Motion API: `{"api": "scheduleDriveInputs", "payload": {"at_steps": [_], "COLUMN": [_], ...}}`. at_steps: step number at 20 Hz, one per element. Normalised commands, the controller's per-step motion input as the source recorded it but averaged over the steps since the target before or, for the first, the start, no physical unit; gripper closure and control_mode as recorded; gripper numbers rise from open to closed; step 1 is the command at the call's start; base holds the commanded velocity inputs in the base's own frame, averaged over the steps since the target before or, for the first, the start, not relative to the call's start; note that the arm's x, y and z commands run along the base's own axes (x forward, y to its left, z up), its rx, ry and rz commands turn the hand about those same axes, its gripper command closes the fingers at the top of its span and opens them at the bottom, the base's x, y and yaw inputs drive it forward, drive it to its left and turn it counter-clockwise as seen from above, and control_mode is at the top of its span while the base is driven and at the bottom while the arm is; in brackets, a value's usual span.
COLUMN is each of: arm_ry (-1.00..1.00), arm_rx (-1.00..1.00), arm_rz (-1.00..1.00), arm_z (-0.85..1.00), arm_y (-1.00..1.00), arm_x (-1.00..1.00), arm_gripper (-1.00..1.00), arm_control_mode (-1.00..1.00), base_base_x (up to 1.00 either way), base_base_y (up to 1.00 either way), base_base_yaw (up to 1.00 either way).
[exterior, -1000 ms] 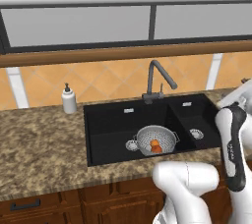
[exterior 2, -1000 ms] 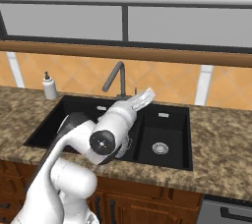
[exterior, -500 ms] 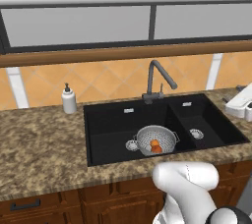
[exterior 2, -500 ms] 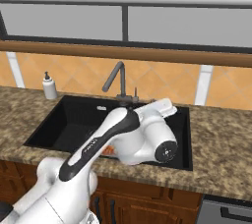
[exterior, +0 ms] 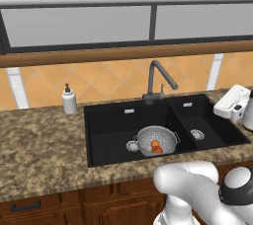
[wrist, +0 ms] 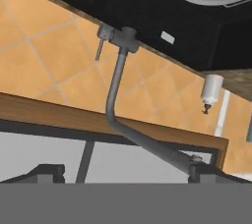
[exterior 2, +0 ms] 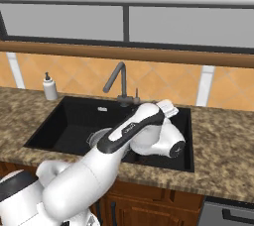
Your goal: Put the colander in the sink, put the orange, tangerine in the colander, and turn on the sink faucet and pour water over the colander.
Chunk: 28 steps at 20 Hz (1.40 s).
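A small white soap bottle with a pump top stands upright on the brown speckled counter, close to the orange tile wall. A long brown wood ledge runs under the big window. Below sit brown wood cabinets, 1 maybe with a dark handle.

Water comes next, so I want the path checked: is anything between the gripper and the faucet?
Nothing visible. In the hand view the faucet lies straight ahead of the gripper, with just wall tiles, the wood ledge and the window behind it; the soap bottle sits off to one side.
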Motion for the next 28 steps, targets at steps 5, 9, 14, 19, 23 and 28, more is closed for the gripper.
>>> {"api": "scheduleDriveInputs", "payload": {"at_steps": [5, 9, 14, 19, 23, 28], "arm_ry": [0.0, 0.0, 0.0, 0.03, 0.12, 0.08], "arm_rx": [-0.09, -0.09, -0.08, -0.04, 0.01, 0.07], "arm_rz": [0.03, 0.0, 0.0, 0.0, 0.0, -0.01], "arm_z": [-0.15, -0.03, -0.06, -0.06, -0.14, -0.34], "arm_y": [0.31, 0.48, 0.5, 0.37, 0.07, 0.0], "arm_x": [0.36, 0.22, 0.38, 0.67, 0.49, 0.4], "arm_gripper": [-1.0, -1.0, -1.0, -1.0, -1.0, -1.0], "arm_control_mode": [-1.0, -1.0, -1.0, -1.0, -1.0, -1.0], "base_base_x": [0.0, 0.0, 0.0, 0.0, 0.0, 0.0], "base_base_y": [0.0, 0.0, 0.0, 0.0, 0.0, 0.0], "base_base_yaw": [0.0, 0.0, 0.0, 0.0, 0.0, 0.0]}}
